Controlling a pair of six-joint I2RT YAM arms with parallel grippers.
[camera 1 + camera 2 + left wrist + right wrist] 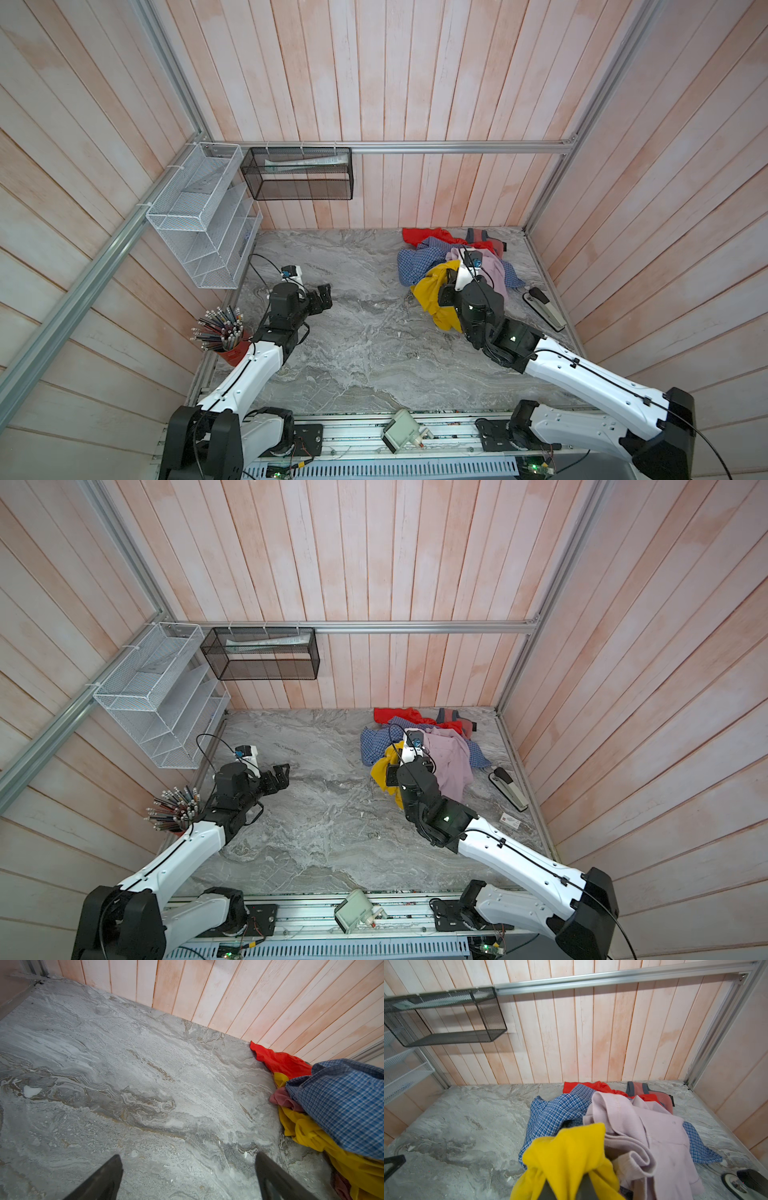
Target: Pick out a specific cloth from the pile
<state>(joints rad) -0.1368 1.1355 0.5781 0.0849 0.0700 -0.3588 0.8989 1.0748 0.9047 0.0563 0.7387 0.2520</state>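
The yellow cloth [428, 291] [379, 769] hangs lifted at the near left edge of the pile. My right gripper [448, 282] [568, 1182] is shut on a bunch of its fabric [566, 1153], which drapes over both fingers. Behind it the pile holds a blue checked shirt [415, 262] [556, 1113], a lilac-pink shirt [496, 270] [654, 1136], a red-orange cloth [419, 235] and a small grey-and-pink piece [478, 235]. My left gripper [324, 295] [188, 1157] is open and empty over bare marble, well left of the pile. In its wrist view the yellow cloth [311, 1132] lies under the checked shirt.
A black-and-white stapler [542, 307] lies right of the pile near the wall, with a small card [509, 821] in front of it. A red cup of pencils [226, 332] stands at the left edge. A white wire rack [199, 216] and a black mesh basket [297, 174] hang on the walls.
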